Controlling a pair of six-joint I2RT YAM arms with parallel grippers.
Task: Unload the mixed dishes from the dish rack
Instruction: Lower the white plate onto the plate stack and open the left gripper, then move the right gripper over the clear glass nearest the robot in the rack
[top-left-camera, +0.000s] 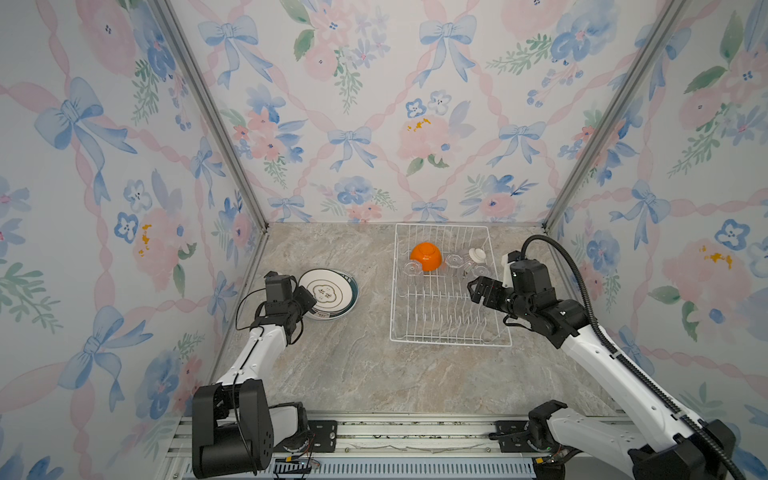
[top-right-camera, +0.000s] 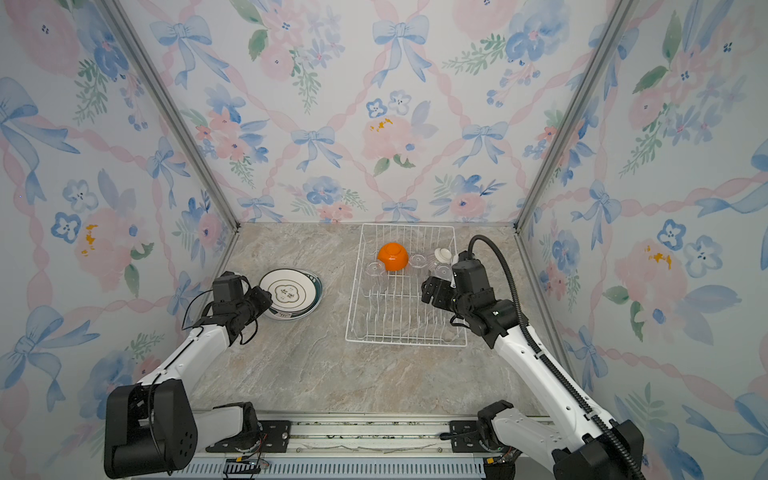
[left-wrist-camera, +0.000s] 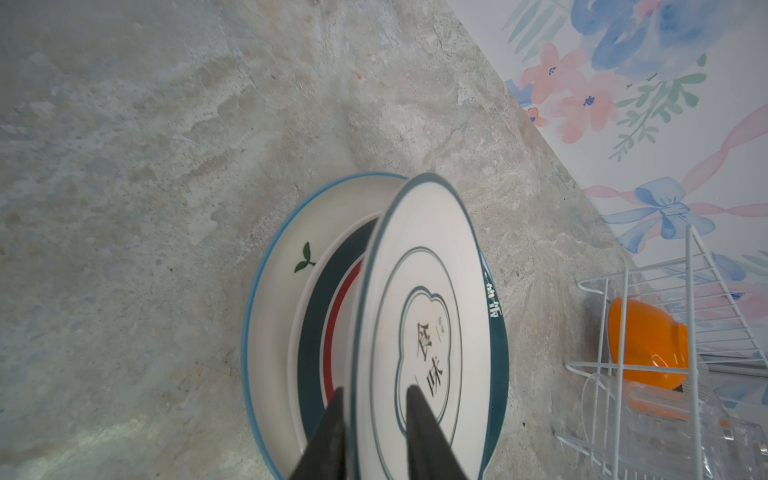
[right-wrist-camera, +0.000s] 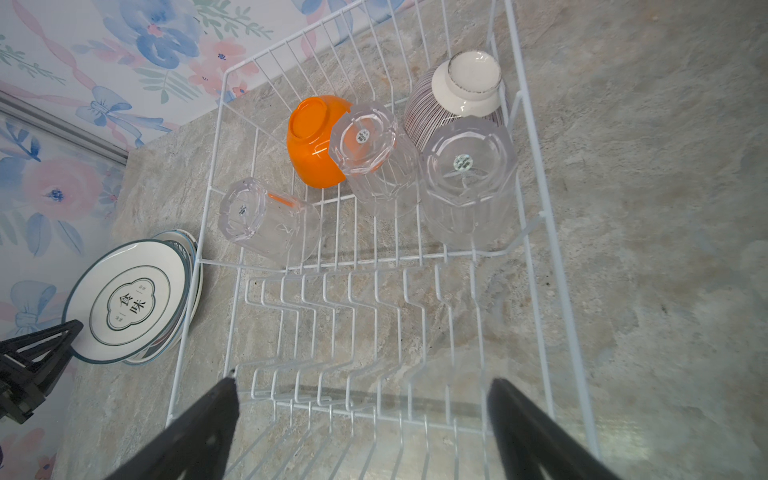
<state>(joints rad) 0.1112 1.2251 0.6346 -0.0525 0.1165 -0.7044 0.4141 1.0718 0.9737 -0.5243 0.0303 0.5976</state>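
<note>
Top plate (left-wrist-camera: 424, 257) is set tilted on the plate stack (left-wrist-camera: 274, 291) on the bench (left-wrist-camera: 166, 166), beside the dish rack (top-left-camera: 451, 343). Its rim is straddled by the left fingers (left-wrist-camera: 328, 436), slightly parted; whether it is pinched cannot be told. It should be let go low and the fingers drawn straight back. The right fingers (right-wrist-camera: 199, 424) are spread wide above the rack's bare prongs.

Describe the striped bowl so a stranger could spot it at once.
Find the white wire dish rack. Toward its far right corner a small bowl sits upside down behind a clear tumbler. It alone has thin dark stripes; the other bowl is orange.
</note>
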